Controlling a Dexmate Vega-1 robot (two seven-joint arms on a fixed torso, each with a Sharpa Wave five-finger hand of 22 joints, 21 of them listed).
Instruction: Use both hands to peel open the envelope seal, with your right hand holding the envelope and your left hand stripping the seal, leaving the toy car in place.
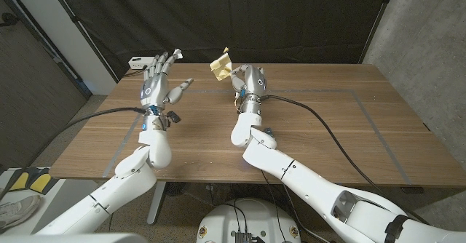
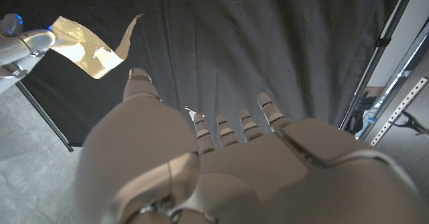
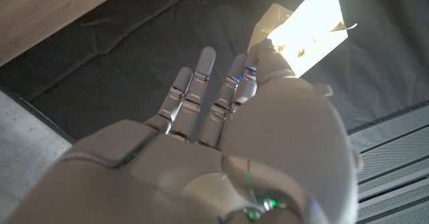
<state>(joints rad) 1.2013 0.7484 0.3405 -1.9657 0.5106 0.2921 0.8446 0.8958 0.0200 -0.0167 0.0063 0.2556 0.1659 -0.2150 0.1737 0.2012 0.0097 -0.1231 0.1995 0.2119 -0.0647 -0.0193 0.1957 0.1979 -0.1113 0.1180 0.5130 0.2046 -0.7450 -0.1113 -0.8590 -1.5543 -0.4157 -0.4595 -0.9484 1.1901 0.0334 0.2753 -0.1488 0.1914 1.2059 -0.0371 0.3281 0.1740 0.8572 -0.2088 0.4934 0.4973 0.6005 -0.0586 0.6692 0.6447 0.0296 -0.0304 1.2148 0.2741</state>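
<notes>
Even, soft indoor light; head view sharp.
The envelope glares overexposed in the right wrist view; the near hands look soft-focused, and shadows on the table are faint.

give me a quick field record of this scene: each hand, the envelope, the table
right hand: raised above the table, holds the envelope
envelope: small, tan, held up in the air, a strip curling off its top
left hand: raised, fingers spread, holds nothing, apart from the envelope
table: wooden, cables trail over it
toy car: cannot tell
</notes>
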